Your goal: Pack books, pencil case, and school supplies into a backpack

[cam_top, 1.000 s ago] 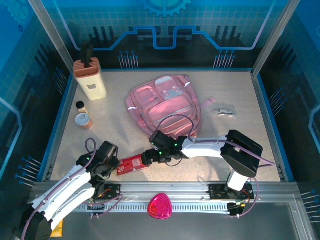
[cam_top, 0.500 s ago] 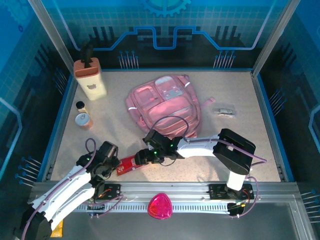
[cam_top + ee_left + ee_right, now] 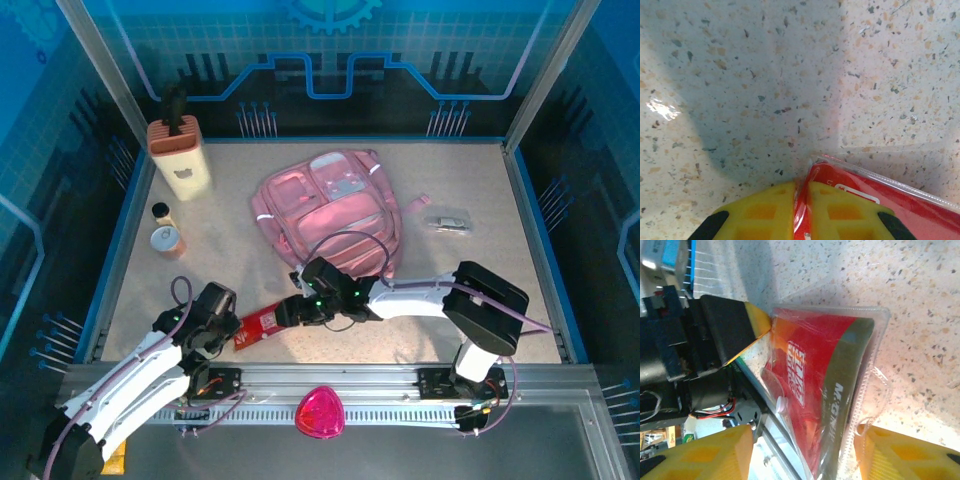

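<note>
The pencil case [image 3: 262,321], a flat red case in a clear sleeve, lies near the table's front edge between my two grippers. My left gripper [image 3: 232,328] is shut on its left end; in the left wrist view the yellow fingers [image 3: 765,210] pinch the case's edge [image 3: 865,195]. My right gripper [image 3: 287,312] straddles the right end, open, with the case [image 3: 820,390] between the jaws. One pad touches the clear sleeve and the other stands apart. The pink backpack [image 3: 330,210] lies flat behind. The school supplies [image 3: 448,222], a pale oblong, lie at the right. The books are out of view.
A tall beige box with a black top [image 3: 180,158] stands at the back left. Two small jars [image 3: 166,240] sit by the left wall. A pink object [image 3: 320,412] rests on the front rail. Blue walls [image 3: 540,230] border the table.
My right gripper's jaws have narrowed around the pencil case's right end, and that arm shifted slightly left, then back. My left gripper keeps its pinch.
</note>
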You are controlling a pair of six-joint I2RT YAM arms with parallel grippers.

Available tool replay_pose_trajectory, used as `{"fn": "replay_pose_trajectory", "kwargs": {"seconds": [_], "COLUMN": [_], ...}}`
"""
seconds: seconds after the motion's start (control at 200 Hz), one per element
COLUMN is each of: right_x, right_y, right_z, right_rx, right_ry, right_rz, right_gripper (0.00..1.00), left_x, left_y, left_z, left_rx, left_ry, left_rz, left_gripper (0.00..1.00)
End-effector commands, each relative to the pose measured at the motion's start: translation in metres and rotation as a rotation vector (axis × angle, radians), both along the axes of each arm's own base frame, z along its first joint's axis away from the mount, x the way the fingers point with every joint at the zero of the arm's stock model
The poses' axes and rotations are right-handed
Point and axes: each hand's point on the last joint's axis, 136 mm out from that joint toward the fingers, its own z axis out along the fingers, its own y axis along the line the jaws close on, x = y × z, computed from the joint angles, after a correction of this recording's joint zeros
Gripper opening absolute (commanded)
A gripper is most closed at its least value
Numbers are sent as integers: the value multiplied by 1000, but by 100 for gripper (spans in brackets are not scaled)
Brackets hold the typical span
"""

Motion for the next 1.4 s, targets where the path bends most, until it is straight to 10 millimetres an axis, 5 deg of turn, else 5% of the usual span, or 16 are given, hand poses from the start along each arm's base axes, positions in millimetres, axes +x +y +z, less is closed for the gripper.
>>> {"fn": "replay_pose_trajectory", "kwargs": {"seconds": [0.0, 0.115, 0.51, 0.735, 0.925, 1.121, 1.276, 1.396], "right_x": [-5, -2, 8, 14, 23, 39, 52, 61], "right_y": [14, 15, -5, -31, -89, -169, -232, -265], "right_z": [22, 6, 23, 51, 94, 130, 145, 154], "right_rx": [97, 49, 39, 58, 52, -8, -64, -76], "right_ry": [-18, -4, -55, -86, -171, -217, -228, -237], "right_rz": [44, 30, -16, -49, -144, -297, -462, -571], "right_gripper": [57, 48, 14, 1, 0, 1, 2, 1], "left_x": [9, 15, 18, 40, 82, 136, 167, 172], "left_y": [-42, -48, -50, -46, -47, -99, -151, -200], "left_z": [-8, 2, 7, 56, 128, 188, 196, 187], "left_rx": [-218, -228, -217, -134, -10, 81, 201, 226], "left_ry": [-38, -68, -86, -197, -439, -661, -760, -804], "left_rz": [-68, -84, -104, -162, -288, -641, -949, -1187], "left_gripper": [13, 13, 14, 31, 45, 53, 60, 65]}}
